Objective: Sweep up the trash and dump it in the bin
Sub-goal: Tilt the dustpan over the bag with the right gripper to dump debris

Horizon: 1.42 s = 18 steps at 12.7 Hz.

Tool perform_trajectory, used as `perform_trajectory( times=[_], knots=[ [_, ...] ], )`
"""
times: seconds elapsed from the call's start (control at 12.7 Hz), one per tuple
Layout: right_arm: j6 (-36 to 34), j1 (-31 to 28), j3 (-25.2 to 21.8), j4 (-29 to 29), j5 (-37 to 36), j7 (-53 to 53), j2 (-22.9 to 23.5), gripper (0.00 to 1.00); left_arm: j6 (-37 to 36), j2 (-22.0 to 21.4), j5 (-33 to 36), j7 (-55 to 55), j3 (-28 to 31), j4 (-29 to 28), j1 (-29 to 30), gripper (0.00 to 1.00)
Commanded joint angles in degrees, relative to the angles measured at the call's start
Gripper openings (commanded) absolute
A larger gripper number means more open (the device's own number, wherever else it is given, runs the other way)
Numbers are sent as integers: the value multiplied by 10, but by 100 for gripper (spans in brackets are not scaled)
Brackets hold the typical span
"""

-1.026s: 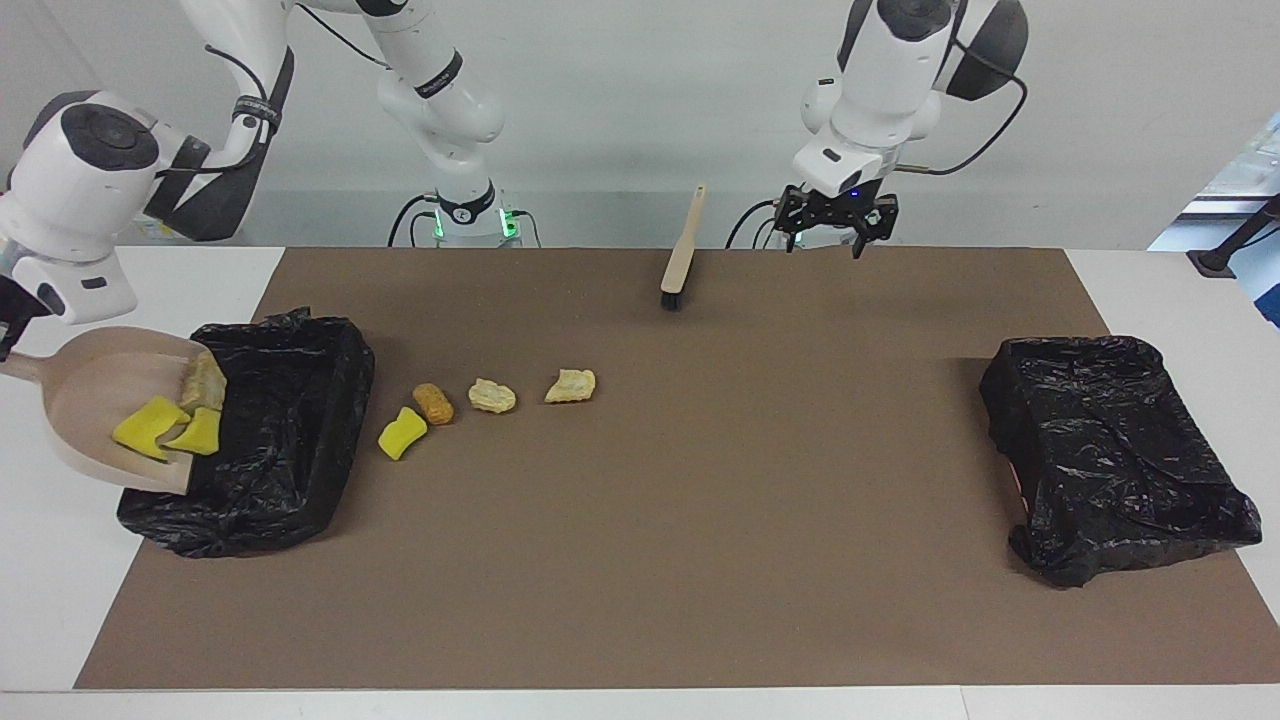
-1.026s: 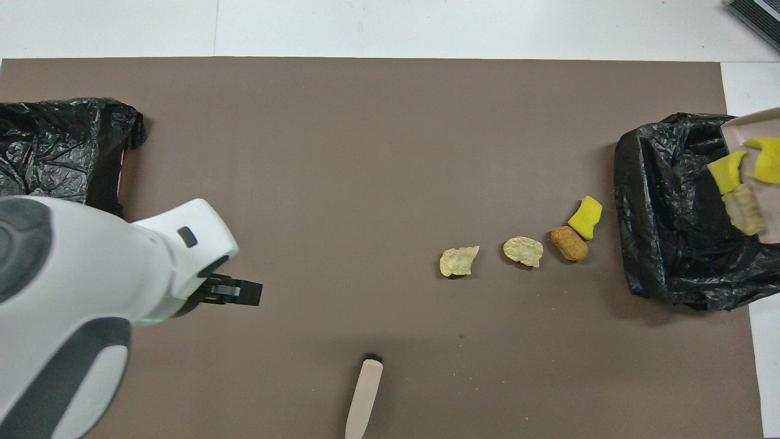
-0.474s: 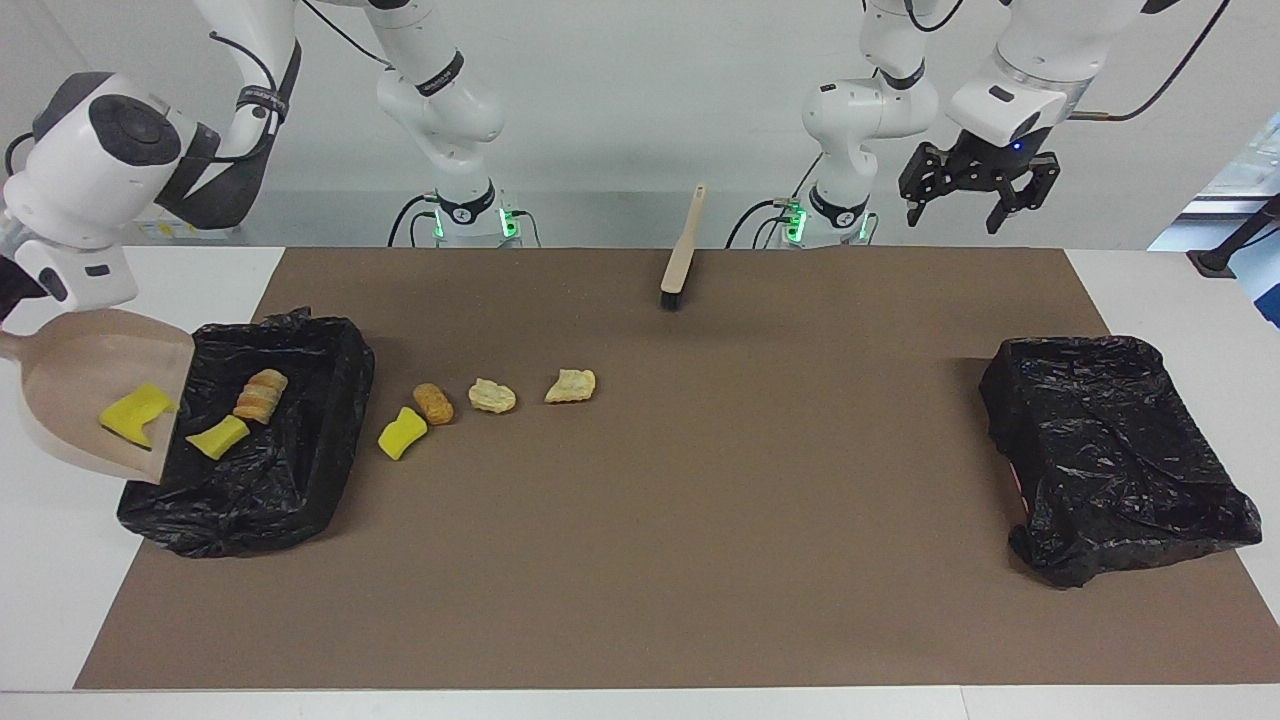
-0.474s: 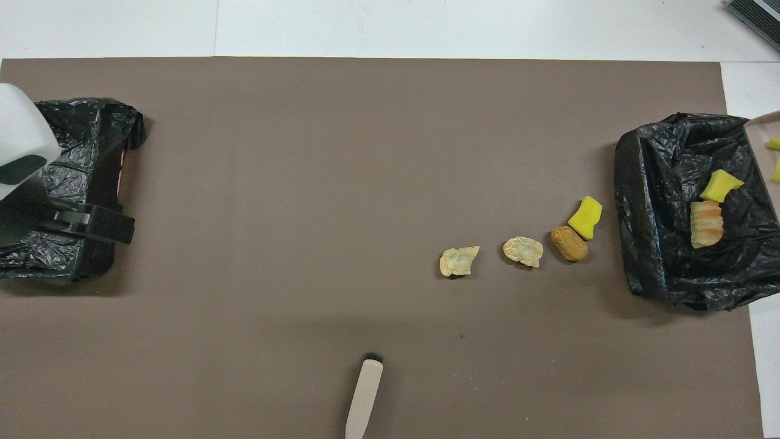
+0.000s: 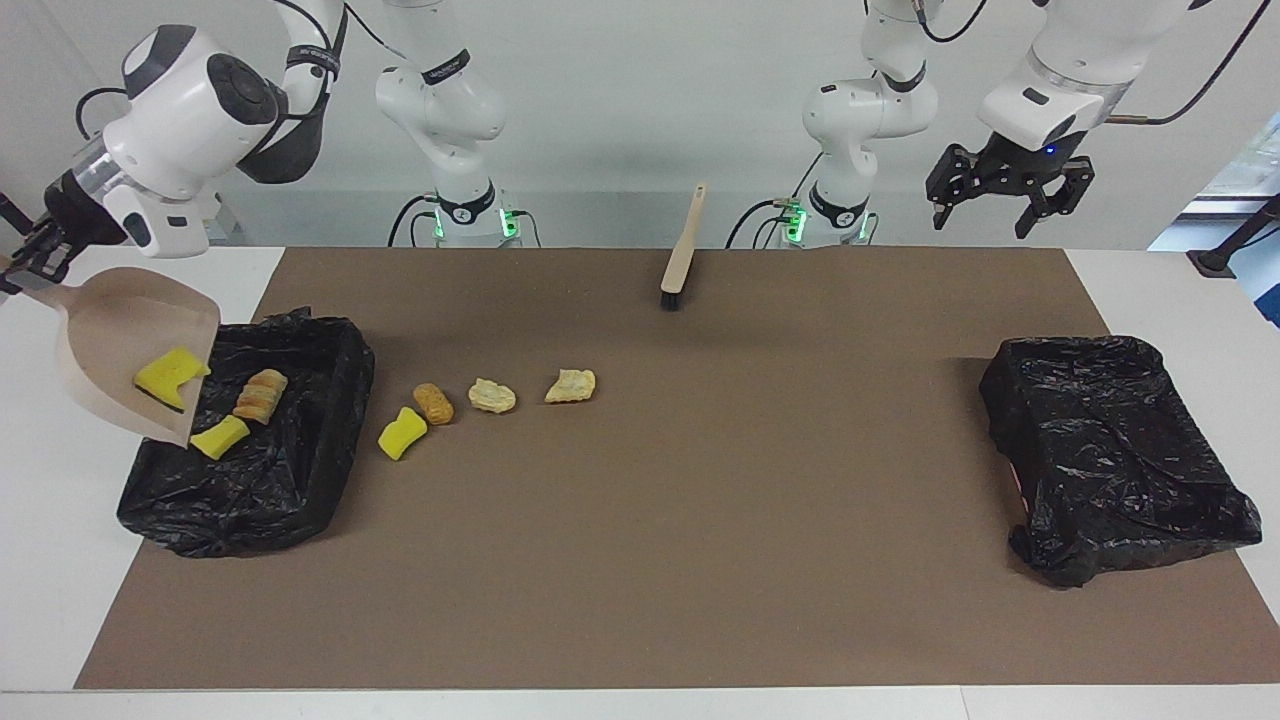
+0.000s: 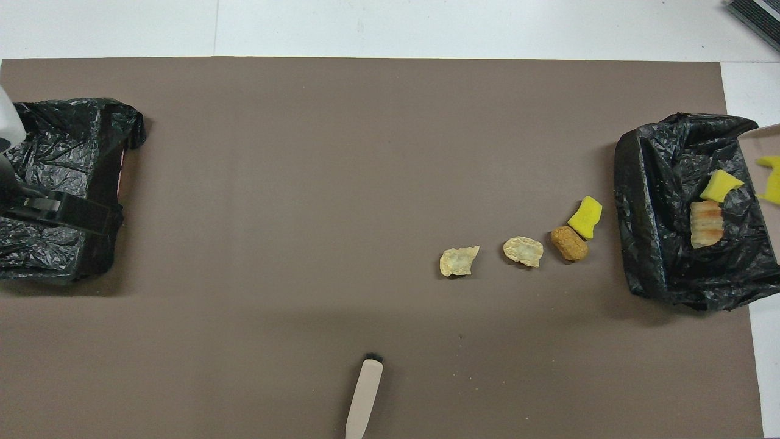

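With my right hand (image 5: 28,262) clenched on the tilted dustpan (image 5: 110,345) over the bin (image 5: 300,440) at the right arm's end of the desk, I judge dumping is underway: one yellow chunk (image 5: 172,374) clings inside. Next, tip steeper. Four trash pieces (image 5: 488,396) wait beside the bin. My left hand (image 5: 1005,205) hangs released, waiting.

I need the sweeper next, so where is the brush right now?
The brush lies on the brown mat at its edge nearest the robots, about midway between the two arms, nearer the robots than the loose trash; no pincer touches it.
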Motion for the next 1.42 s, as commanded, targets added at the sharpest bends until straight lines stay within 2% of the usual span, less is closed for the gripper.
perform_trajectory(
  times=[0.0,0.08,0.24,0.39,0.63,0.79,0.95,1.11,1.18,1.34],
  knots=[
    [91,-47,-3,-13,-18,-57,0,0,-11,-13,-11,10,-5,-5,15,100],
    [127,-52,-3,-14,-21,-95,0,0,-11,-13,-11,5,-5,-6,16,100],
    [132,-46,-3,-13,-13,-86,-1,0,-11,-13,-10,3,-1,-5,15,100],
    [59,-45,1,-12,-4,-3,-4,0,-11,-13,-10,3,-1,-5,15,100],
    [7,-47,-1,-13,83,2,-6,0,-11,-13,-10,3,2,-6,15,100],
    [7,-42,-2,-3,79,-43,-6,0,-11,-13,-10,3,2,-5,15,100],
    [7,-35,2,21,17,-53,-8,0,-11,-13,-10,3,2,-6,15,100],
    [15,-34,4,21,5,-63,-10,0,-14,-13,-9,2,2,-6,15,100],
    [16,-33,5,8,17,-62,-16,0,-11,-13,-10,3,2,-5,15,100],
    [11,-18,9,-8,86,-63,-15,0,-11,-13,-9,3,2,-6,15,100]
  ],
)
